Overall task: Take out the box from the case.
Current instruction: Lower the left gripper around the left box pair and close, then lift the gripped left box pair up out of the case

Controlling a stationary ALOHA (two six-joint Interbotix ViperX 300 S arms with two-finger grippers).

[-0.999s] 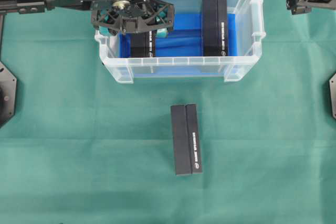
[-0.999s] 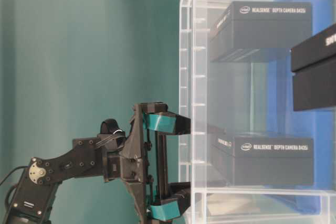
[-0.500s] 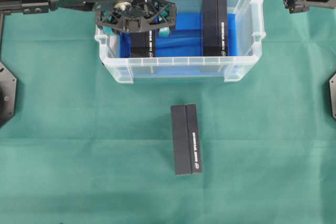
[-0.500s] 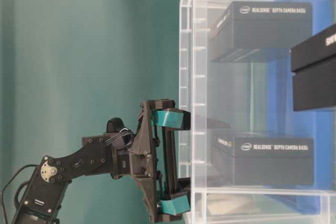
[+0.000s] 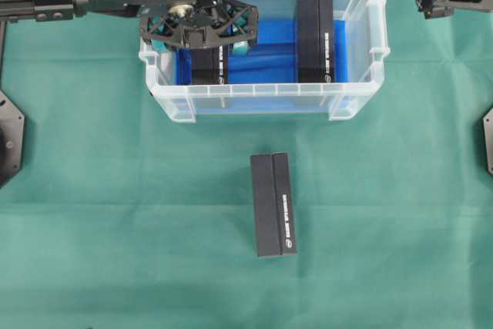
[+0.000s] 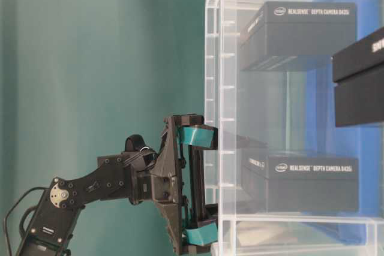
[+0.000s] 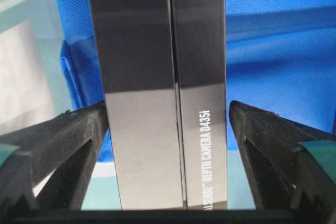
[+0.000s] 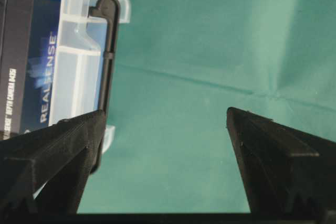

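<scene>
Fig.: overhead, table-level and two wrist views. The case (image 5: 266,98), a clear plastic bin w/ blue lining, sits on the green table (image 5: 115,213), its long axis running left-right in the overhead view. Two black boxes lie inside it. The left box (image 5: 209,67) lies w/ its long axis front-to-back, perpendicular to the case's long axis, mostly hidden under the left pincer (image 5: 199,42); the right box (image 5: 315,40) lies parallel to it, well apart, near the case's right end. A third box (image 5: 273,204) rests on the table outside the case, in front of it, long axis also front-to-back, very slightly tilted. White lettering on each box runs along the long axis.

Left pincer: spread wide, released, lowered over the case's left end. In the left wrist view the black fingers (image 7: 63,140) straddle the left box across its short axis; the left finger is at the box's side face, contact uncertain; the right finger stands clear w/ a visible gap. Teal pads show at the table-level view.

Right pincer (image 8: 168,145): spread wide, holding nothing, over bare table beside the case's right handle corner.
</scene>
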